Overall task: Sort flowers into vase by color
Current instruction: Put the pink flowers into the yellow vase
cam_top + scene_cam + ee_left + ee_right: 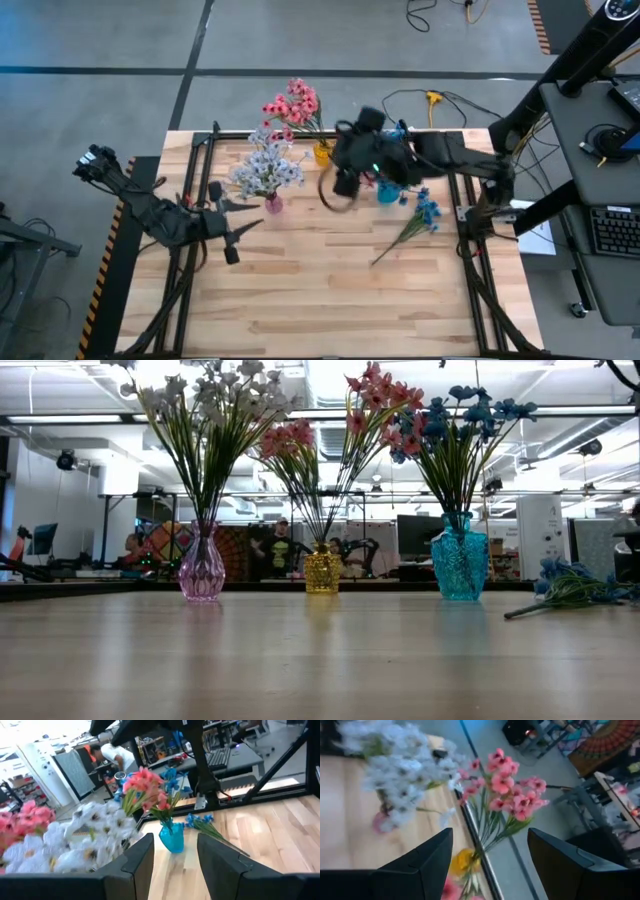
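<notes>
Three vases stand in a row near the table's far edge. A pink vase (202,570) holds white flowers (265,165), a yellow vase (322,572) holds pink flowers (293,105), and a blue vase (460,565) holds blue flowers (470,410). One blue flower (415,222) lies flat on the table, right of the blue vase. My right gripper (342,185) hangs open, high above the yellow and blue vases, with nothing between its fingers (420,865). My left gripper (240,222) is open and level at the table's left, near the pink vase, and holds nothing.
Black frame rails (195,200) run along the table's left, far and right sides. A brown cable loop (335,198) hangs under my right arm. The near half of the wooden table top (320,300) is bare. People and desks show in the room beyond.
</notes>
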Controlling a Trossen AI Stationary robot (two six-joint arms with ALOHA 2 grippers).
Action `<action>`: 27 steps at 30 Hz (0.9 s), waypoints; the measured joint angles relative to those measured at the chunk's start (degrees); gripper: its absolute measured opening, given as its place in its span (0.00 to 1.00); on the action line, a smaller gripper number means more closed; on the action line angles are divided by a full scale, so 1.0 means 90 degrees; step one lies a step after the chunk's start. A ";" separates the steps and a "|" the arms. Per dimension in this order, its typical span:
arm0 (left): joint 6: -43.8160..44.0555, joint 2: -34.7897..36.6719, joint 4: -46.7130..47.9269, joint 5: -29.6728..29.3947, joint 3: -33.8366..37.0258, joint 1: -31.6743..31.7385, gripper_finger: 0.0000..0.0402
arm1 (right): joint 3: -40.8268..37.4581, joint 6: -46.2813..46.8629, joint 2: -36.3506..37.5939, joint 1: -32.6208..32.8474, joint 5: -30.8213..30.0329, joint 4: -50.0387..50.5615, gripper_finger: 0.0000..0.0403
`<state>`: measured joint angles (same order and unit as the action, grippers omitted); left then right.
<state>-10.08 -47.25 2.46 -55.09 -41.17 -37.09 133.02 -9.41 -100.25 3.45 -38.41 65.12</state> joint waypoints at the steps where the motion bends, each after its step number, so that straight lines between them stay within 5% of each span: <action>1: 0.0043 0.0111 0.0013 0.0002 0.0085 0.0001 0.34 | -0.0115 -0.0264 0.0005 -0.0146 0.0091 -0.0050 0.62; 12: 0.0252 0.1108 0.0010 -0.0177 0.0561 0.0009 0.34 | -0.0122 -0.1889 -0.0686 -0.1014 0.0457 -0.0129 0.62; 18: 0.0214 0.1246 -0.0048 -0.0423 0.0535 0.0009 0.34 | 0.0104 -0.3027 -0.0708 -0.0509 -0.1524 -0.0544 0.62; 23: 0.0047 0.1172 -0.0070 -0.0441 0.0429 0.0009 0.34 | 0.0220 -0.1474 -0.0200 -0.0083 -0.1662 0.0221 0.62; 27: -0.0167 0.1051 -0.0270 -0.0442 0.0272 0.0009 0.34 | 0.0210 0.0789 0.0280 0.0236 0.0130 0.1262 0.62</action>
<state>-11.58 -37.79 0.04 -59.07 -38.72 -37.01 134.91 -2.31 -97.72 5.57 -37.24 76.48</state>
